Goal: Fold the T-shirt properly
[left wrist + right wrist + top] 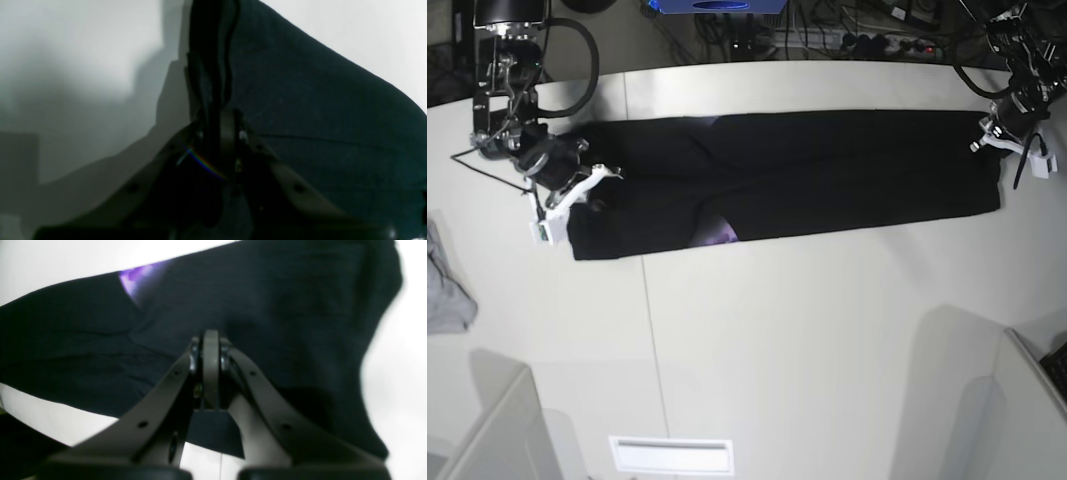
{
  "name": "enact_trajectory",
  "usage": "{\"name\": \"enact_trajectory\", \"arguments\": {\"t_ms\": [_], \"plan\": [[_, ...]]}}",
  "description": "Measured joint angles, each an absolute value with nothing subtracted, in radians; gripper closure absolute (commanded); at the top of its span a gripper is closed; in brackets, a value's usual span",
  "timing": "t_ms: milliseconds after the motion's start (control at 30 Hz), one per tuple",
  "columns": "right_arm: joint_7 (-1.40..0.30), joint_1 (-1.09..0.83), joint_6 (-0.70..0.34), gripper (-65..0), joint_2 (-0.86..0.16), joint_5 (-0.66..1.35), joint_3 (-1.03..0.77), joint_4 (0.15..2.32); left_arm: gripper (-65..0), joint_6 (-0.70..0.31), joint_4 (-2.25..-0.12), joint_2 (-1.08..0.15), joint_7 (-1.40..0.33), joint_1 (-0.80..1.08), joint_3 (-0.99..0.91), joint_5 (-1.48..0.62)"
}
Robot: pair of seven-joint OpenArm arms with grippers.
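each pincer, the left pincer (pixel 220 130) and the right pincer (pixel 210 353), pinches tight on one end of the t-shirt (pixel 827 180), stretching it flat along the counter (pixel 827 330) for folding.

My left gripper (pixel 995 128) reached low at the far right of the base view, jaws pinched together on a fold of the T-shirt (pixel 827 170). My right gripper (pixel 587 185) stretched to the opposite end, jaws likewise clamped on cloth.
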State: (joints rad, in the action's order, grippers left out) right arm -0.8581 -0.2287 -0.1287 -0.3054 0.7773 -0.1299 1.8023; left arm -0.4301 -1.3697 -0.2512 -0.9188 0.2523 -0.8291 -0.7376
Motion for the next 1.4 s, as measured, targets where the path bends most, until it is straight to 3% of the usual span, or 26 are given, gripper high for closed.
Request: {"name": "enact_trajectory", "arguments": {"t_ms": [133, 433, 833, 1400], "plan": [[-0.858, -0.247, -0.129, 0.0, -0.305, 0.775, -0.131, 1.819, 0.0, -0.418, -1.386, -0.284, -0.952, 0.263, -0.872, -0.701], [-0.857, -0.262, -0.128, 0.0, -0.292, 0.774, -0.134, 1.819, 0.0, -0.409, -1.637, -0.289, -0.876, 0.350, -0.870, -0.698], [-0.857, -0.267, -0.129, 0.0, -0.273, 0.776, -0.133, 1.819, 0.0, -0.406, -1.866, -0.233, -0.873, 0.470, -0.697, -0.691], [-0.857, -0.284, -0.129, 0.0, -0.273, 0.777, -0.133, 1.820, 0.0, -0.400, -1.888, -0.193, -0.872, 0.457, -0.448, -0.689]]}}
